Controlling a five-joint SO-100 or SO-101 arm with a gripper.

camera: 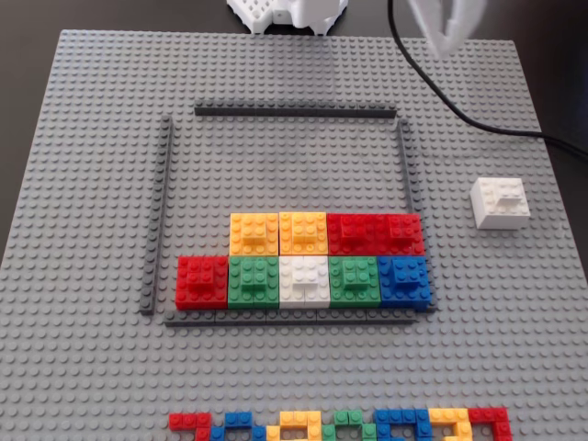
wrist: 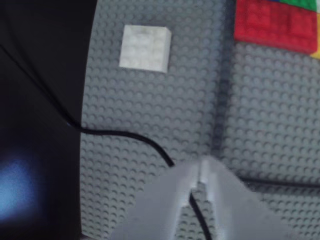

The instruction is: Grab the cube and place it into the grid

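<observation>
From my remote seat I see the white plastic brick cube [camera: 501, 202] sitting on the grey studded baseplate [camera: 92, 386] at the right middle of the fixed view, outside the dark grey rail frame [camera: 294, 111] and just right of its right-hand rail. Inside that frame, in the lower part, 9 coloured blocks [camera: 303, 260] already fill 2 rows, leaving the upper part of the grid bare. The jaws, white and blurred, hang at the top right of the fixed view [camera: 447, 28], well apart from the cube and up-frame of it, with a black cable [camera: 459, 110] trailing across the plate between them. In the wrist view the jaws [wrist: 200, 172] come in from the bottom edge with the tips pressed together, clenched on nothing, while the cube [wrist: 145, 48] lies in the upper left of that frame, so I judge it sits ahead of the jaws and off to the left. The cube looks square, with no long axis to favour, and its edges run roughly parallel to the plate's stud rows. My next move, I reckon, is to part the jaws, swing left and descend, minding the cable.
</observation>
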